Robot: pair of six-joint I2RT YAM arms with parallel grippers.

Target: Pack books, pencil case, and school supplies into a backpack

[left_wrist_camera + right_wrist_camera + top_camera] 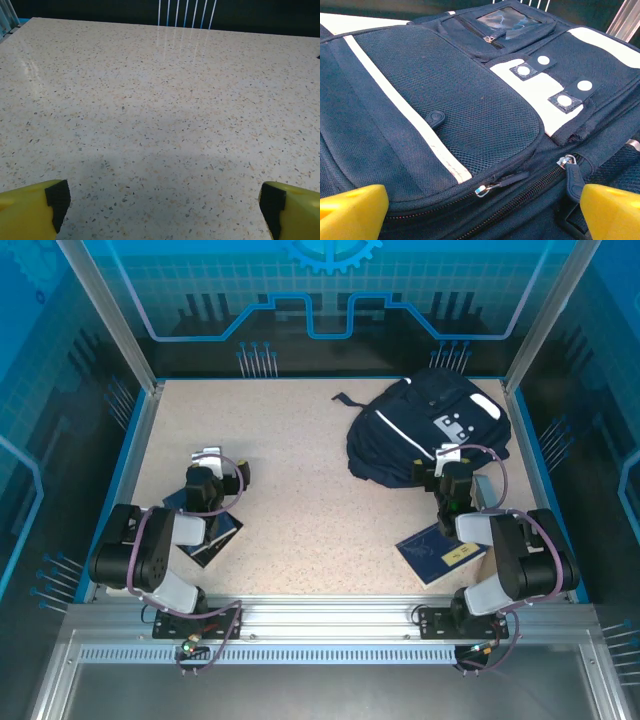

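Tools on both arms were spread wide and held nothing. The left tool (162, 202) hung low over the bare speckled surface (150, 100). The right tool (482, 200) hung just above the backpack (445, 100), close to its zipper pulls (481, 190). The zippers looked shut, so the backpack probably had to be opened first. It lay at the far right of the surface. One book (222, 532) lay partly under the left arm, and the other book (440, 552) lay beside the right arm, near the front edge. Both were outside the backpack, so I think the packing had hardly begun.
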